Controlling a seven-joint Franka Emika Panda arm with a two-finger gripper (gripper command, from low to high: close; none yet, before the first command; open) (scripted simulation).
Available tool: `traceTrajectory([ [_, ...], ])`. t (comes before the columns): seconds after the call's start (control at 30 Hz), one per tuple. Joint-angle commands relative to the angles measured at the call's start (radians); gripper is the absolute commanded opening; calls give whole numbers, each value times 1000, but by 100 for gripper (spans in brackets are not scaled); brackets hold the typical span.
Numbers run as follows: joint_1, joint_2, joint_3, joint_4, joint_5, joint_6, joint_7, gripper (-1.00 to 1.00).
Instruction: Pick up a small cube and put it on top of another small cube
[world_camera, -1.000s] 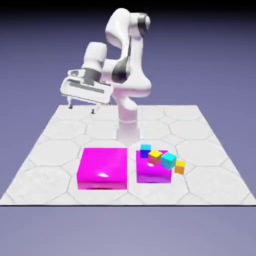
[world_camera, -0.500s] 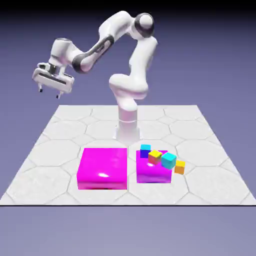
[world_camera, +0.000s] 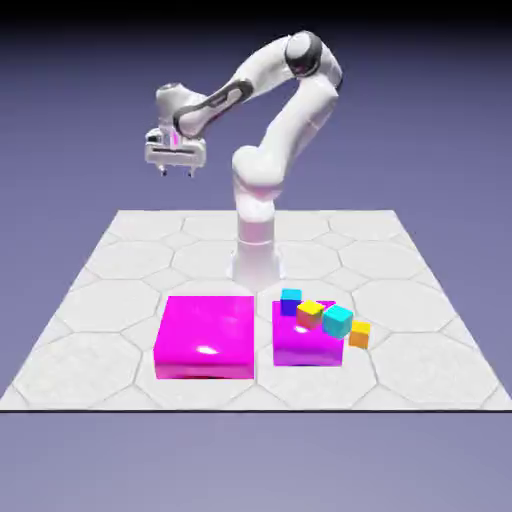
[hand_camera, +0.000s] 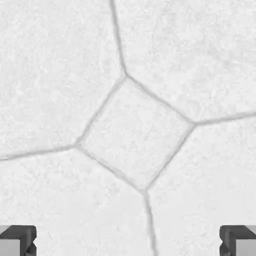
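Gripper (world_camera: 177, 173), shifted toward the arm's base, jaws parted, nothing held; orange cube (world_camera: 359, 335) well below, exterior view's right; tabletop (world_camera: 80, 345) pale, veined.

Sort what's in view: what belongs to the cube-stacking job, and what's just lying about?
Job:
- gripper
- orange cube, probably the one to lift
- blue cube, cyan cube or yellow-topped cube as base; can't tell which

Lying about:
- large magenta block
- smaller magenta block
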Motion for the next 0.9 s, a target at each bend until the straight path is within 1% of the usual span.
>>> traceTrajectory([
  [0.0, -36, -4, -28, 3, -24, -24, -41, 0],
  [0.87, -979, -118, -766, 89, -641, -656, -1096, 0],
])
